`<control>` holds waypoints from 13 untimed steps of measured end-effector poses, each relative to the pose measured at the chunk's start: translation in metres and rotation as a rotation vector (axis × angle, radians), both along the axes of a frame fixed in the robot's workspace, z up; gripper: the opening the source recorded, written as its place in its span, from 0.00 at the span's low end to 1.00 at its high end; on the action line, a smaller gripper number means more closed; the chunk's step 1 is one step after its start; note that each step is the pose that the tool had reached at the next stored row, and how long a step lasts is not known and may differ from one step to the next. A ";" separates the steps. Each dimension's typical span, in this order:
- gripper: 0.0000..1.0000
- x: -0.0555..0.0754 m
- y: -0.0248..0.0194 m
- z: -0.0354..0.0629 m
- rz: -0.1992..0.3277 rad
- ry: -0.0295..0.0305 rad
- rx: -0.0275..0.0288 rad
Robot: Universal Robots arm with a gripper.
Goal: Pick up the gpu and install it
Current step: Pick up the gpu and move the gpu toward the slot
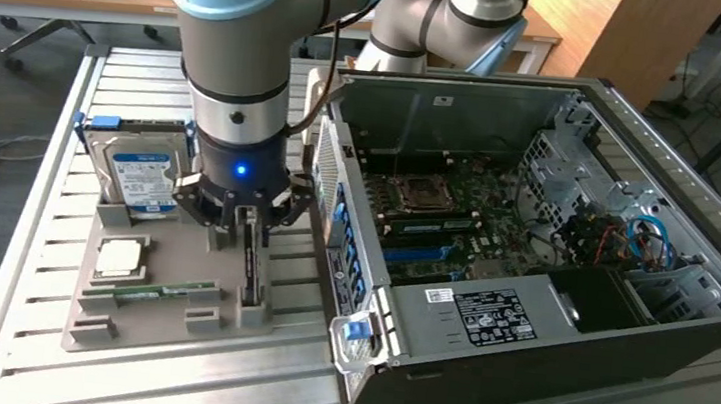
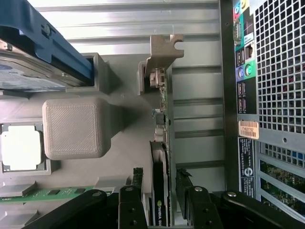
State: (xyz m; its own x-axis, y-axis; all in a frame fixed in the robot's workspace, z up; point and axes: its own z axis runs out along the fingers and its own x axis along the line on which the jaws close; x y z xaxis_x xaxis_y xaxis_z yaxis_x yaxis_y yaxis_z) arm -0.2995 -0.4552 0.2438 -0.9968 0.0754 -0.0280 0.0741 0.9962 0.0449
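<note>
Gripper open astride upright gpu at holder tray's edge beside computer case; risk of tilting it by closing off-centre.

My arm hangs straight down, wrist vertical; my tool points downward, its two fingers spread wide apart, not clamped on anything.

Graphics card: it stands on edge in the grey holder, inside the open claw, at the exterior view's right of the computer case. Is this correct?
One thing is wrong: the graphics card, on edge in the grey holder inside the open claw, is at the exterior view's left of the computer case. The exterior view shows it.
</note>
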 end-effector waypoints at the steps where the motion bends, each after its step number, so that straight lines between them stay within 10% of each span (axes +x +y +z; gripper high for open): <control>1: 0.42 0.000 0.0000 -0.0006 0.000 0.0000 -0.0002; 13: 0.42 0.000 0.0000 -0.0084 0.000 0.0003 -0.0006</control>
